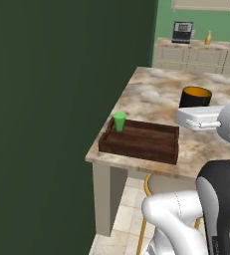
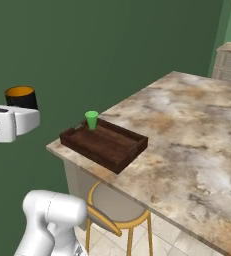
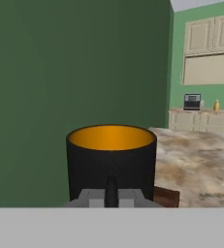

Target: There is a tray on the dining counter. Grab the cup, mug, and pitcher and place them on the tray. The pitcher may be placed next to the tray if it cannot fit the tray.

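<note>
My gripper is shut on the black mug with its orange-yellow inside, gripping its handle. The mug hangs upright in the air, to the right of the dark brown tray. The tray lies at the near corner of the dining counter. A green cup stands upright in the tray's far left corner. In the right base view the mug sits over my white hand, left of the tray and cup. The yellow-orange pitcher stands far off on the back counter.
A round stool with yellow legs is tucked under the counter's near edge. A dark green wall runs along the left. Cream drawers and a small dark appliance are at the back.
</note>
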### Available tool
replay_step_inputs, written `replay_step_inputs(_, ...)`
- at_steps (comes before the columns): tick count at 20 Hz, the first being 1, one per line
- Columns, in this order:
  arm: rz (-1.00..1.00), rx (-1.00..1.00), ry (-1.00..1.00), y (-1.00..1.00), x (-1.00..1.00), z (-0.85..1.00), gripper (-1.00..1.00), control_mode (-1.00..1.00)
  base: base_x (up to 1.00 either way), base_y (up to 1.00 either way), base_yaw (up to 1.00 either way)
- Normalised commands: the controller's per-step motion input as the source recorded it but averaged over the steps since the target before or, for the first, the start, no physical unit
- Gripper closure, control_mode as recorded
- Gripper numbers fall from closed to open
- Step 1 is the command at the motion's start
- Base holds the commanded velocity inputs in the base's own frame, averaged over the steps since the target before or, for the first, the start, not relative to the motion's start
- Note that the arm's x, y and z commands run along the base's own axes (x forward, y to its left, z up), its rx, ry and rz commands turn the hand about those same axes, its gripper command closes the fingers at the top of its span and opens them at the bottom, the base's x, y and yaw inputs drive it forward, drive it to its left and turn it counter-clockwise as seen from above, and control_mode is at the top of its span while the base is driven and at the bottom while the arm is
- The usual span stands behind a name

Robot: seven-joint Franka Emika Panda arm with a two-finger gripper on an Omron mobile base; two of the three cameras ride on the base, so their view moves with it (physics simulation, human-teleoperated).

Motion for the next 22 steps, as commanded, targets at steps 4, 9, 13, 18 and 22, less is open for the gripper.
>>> replay_step_inputs(4, 0.00, 0.00, 0.00, -0.12, 0.00, 0.00, 1.00, -1.00, 0.00, 0.00, 0.00)
replay_step_inputs(9, 0.13, 0.03, 0.02, -0.27, 0.33, -0.11, 1.00, -1.00, 0.00, 0.00, 0.00)
replay_step_inputs(13, 0.27, 0.02, 0.05, -0.38, 0.52, -0.34, 1.00, -1.00, 0.00, 0.00, 0.00)
replay_step_inputs(18, 0.26, 0.00, 0.04, -0.40, 0.55, -0.43, 1.00, -1.00, 0.00, 0.00, 0.00)
replay_step_inputs(22, 0.13, 0.00, 0.01, -0.09, 0.76, -0.33, 1.00, -1.00, 0.00, 0.00, 0.00)
